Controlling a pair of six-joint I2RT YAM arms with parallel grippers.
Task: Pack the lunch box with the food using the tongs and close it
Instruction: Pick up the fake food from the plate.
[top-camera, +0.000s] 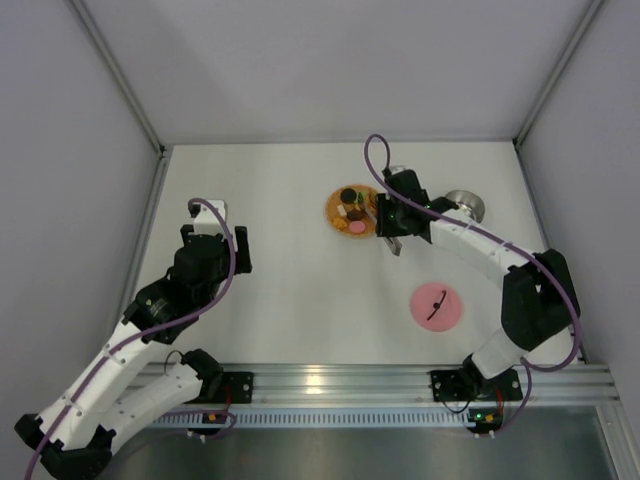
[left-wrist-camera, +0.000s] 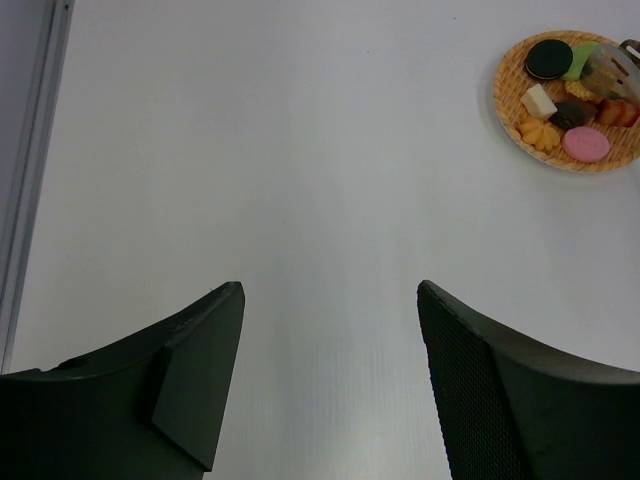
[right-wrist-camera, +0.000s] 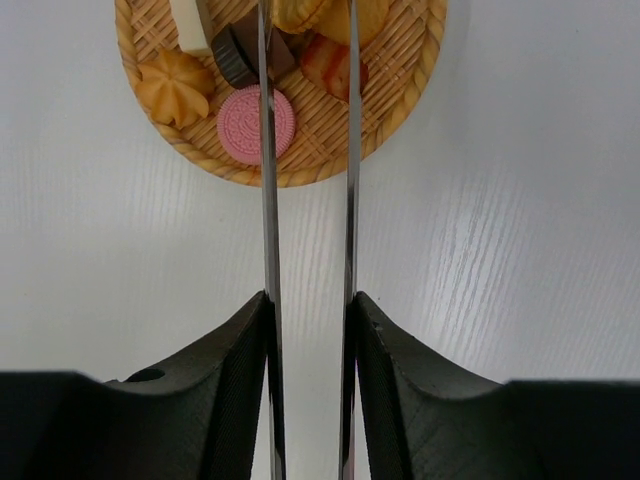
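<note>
Pinching tongs (right-wrist-camera: 268, 200): right fingers (right-wrist-camera: 230, 400), wrist view

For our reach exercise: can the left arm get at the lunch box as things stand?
Probably not. The lunch box sits far right, beyond the right arm, which stretches across holding the tongs; the left end effector hangs open far left.

I get bright, even light from overhead; shadows under the arms are soft and faint. A hot glare patch sits on the aluminium rail (top-camera: 320, 378) at the near edge. In the right wrist view the table (right-wrist-camera: 500, 230) shows a streaky sheen on its right side, the tongs (right-wrist-camera: 267, 220) glint, and the dark fingers (right-wrist-camera: 230, 400) are underexposed and slightly soft.
</note>
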